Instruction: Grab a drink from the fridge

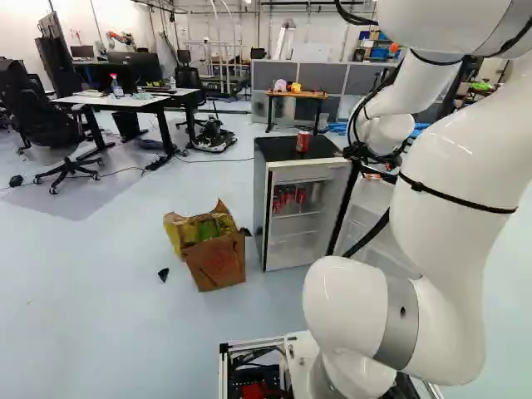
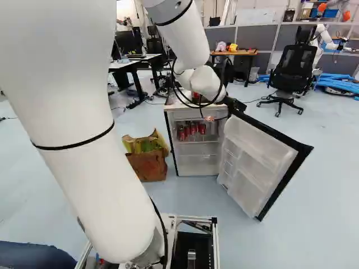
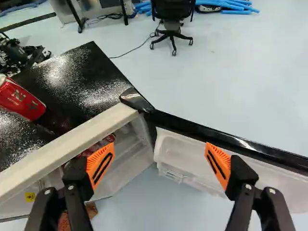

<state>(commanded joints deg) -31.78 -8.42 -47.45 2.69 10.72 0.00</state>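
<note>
Drink cans [image 2: 193, 129] in the fridge [image 1: 291, 253] stand upright, lower than my wide-open gripper [image 3: 159, 161] and off to one side, so probably down then in.

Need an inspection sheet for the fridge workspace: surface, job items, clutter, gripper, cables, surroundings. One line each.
Surface: black fridge top, one red can on it.
Job's things: fridge open, door swung wide; several red cans grouped on a shelf inside.
Clutter: open cardboard box beside the fridge, yellow-green contents; small dark piece on the floor near it.
Gripper: gripper open, nothing held.
Cables: black cables bunched around the arm near the wrist; thin cable on the floor by an office chair.
Surroundings: desks, blue tubes and another robot in the background.
</note>
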